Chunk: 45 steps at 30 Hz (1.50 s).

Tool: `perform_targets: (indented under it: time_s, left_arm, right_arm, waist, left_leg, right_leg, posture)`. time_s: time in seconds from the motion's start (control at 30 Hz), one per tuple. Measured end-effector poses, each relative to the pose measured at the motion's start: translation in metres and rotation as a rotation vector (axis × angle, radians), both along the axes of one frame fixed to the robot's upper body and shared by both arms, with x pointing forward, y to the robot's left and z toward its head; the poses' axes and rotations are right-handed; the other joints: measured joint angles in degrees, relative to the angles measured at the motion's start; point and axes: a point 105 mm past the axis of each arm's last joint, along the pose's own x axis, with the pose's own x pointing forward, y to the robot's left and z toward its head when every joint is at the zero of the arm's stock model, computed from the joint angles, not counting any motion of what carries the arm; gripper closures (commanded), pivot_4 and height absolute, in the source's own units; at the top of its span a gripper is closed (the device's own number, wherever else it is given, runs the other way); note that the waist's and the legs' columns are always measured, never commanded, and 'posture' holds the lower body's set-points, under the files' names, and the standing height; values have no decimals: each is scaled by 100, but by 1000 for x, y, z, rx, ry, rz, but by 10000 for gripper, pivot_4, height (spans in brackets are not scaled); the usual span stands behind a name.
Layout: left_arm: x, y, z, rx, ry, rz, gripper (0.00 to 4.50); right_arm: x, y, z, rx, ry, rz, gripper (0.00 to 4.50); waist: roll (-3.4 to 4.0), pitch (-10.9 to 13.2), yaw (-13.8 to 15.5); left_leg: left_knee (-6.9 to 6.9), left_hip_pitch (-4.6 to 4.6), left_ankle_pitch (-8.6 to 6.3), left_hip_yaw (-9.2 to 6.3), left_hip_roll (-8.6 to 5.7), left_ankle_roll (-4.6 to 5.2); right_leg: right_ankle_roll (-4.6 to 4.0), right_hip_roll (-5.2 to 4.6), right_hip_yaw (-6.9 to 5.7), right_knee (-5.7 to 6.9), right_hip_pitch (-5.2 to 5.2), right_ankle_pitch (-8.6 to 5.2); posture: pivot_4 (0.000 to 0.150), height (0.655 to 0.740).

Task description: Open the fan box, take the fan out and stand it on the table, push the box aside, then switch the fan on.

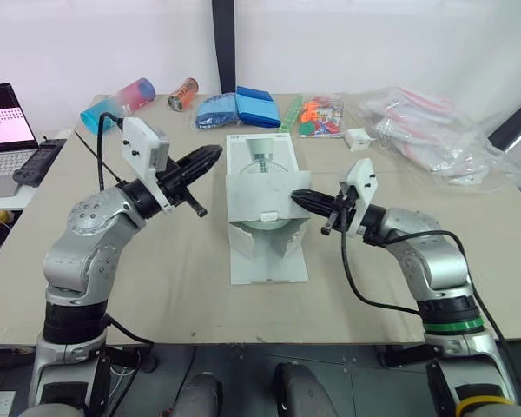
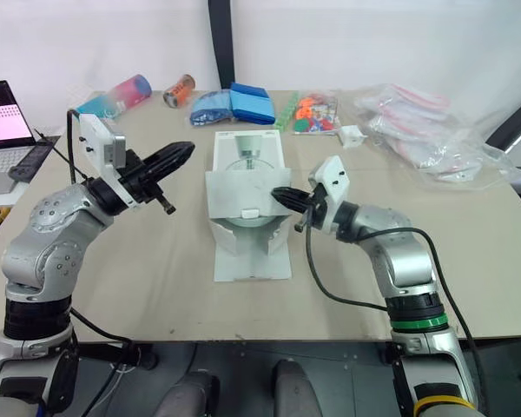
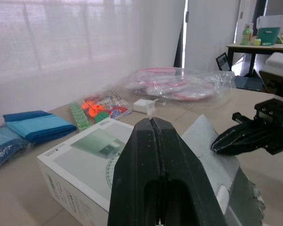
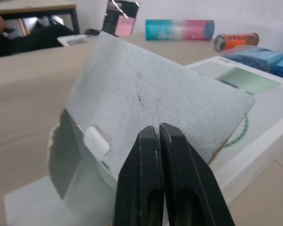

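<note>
At the far left a laptop point(image 1: 4, 122) sits at the table point(image 1: 156, 278) edge, well clear of my work. My left gripper point(image 1: 208, 155) hangs in the air just beside the far left corner of the box point(image 1: 260, 149), fingers clenched together and holding nothing. It does not touch the cardboard.

The box lies in the middle of the table, its near end open. One flap point(image 1: 259, 195) stands up and another lies flat on the table towards me. Under the raised flap I can make out a rounded pale shape, which I take to be the fan point(image 1: 262, 228), inside the box and not yet drawn out.

My right gripper point(image 1: 297, 196) is at the right edge of the raised flap, fingers pressed shut. I cannot tell whether it touches the card or sits just beside it.

My worry is the flap: nothing pins it, so it may drop back over the opening once I reach in. The box looks light and neither hand braces it, so a pull on the fan could drag the whole box along. The plastic bags point(image 1: 443, 130) at the far right leave room for pushing it aside.
</note>
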Motion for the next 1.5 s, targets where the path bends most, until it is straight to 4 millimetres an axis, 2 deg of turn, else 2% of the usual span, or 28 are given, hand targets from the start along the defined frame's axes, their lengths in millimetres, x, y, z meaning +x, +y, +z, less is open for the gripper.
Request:
perform_targets:
  time_s: [0.1, 0.17, 0.27, 0.4, 0.6, 0.77, 1.0, 1.27, 1.4, 1.5]
  left_arm:
    - [1, -3, -4, 20, 7, 1, 45000]
    - [6, -9, -18, 102, 22, 39, 45000]
    - [11, -19, -53, 139, 119, 61, 45000]
    - [13, -34, -72, 139, 178, 58, 45000]
    - [23, -41, -78, 138, 209, 85, 45000]
    - [31, -41, -92, 162, 286, 109, 45000]
    - [35, -45, -92, 216, 270, 122, 45000]
    - [35, -46, -92, 223, 266, 120, 45000]
    - [36, -46, -92, 227, 264, 121, 45000]
    - [36, -46, -92, 228, 264, 122, 45000]
  right_arm:
    - [5, 2, 0, -30, -24, -23, 43815]
    - [8, 5, -1, -69, -45, -42, 43815]
    - [10, 11, -6, -86, -48, -63, 43815]
    - [13, 13, -9, -97, -43, -92, 43815]
    - [12, 16, -13, -113, -22, -99, 43815]
    - [12, 16, -14, -116, -15, -102, 43815]
    - [11, 17, -14, -122, -14, -94, 43815]
    - [-10, 29, -5, -154, -26, 52, 43815]
    - [-26, 33, -21, -191, 35, 122, 43815]
    - [-28, 28, -32, -227, 64, 109, 43815]
  waist:
    - [0, 0, -1]
    - [1, -1, -1]
    - [1, -1, -4]
    - [1, -1, 0]
    - [1, -1, -1]
    - [1, -1, -2]
    - [3, -3, -1]
    - [4, -3, -1]
    - [4, -4, 0]
    - [4, -4, 0]
  left_leg:
    - [0, 0, -2, 0, 0, 5]
    - [0, 1, -4, 2, -1, 7]
    - [-1, 0, -6, 1, 0, 11]
    - [0, -3, -7, 0, -1, 13]
    - [1, -3, -11, 1, -1, 21]
    - [1, -3, -12, 0, -1, 22]
    - [2, -1, -11, 0, -1, 21]
    - [2, -1, -12, -2, -1, 22]
    - [4, 0, -12, -2, -2, 22]
    - [4, 1, -12, -1, -2, 22]
  right_leg:
    - [0, 1, 0, 1, -1, 2]
    - [1, 1, 2, 1, 0, 3]
    - [-1, 2, 2, 3, -4, 4]
    - [-1, 1, 2, 3, -5, 9]
    - [-1, 2, 2, 3, -5, 10]
    - [0, 2, 2, 3, -5, 10]
    - [0, 2, 2, 3, -4, 13]
    - [1, 2, 1, 3, -2, 13]
    - [2, 2, 1, 3, 1, 13]
    - [2, 2, 1, 3, 1, 13]
  posture:
    - [1500, 7400]
    - [1500, 7400]
    - [1500, 7400]
    - [1500, 7400]
    - [1500, 7400]
    - [1500, 7400]
    - [1500, 7400]
    - [1500, 7400]
    - [1500, 7400]
    - [1500, 7400]
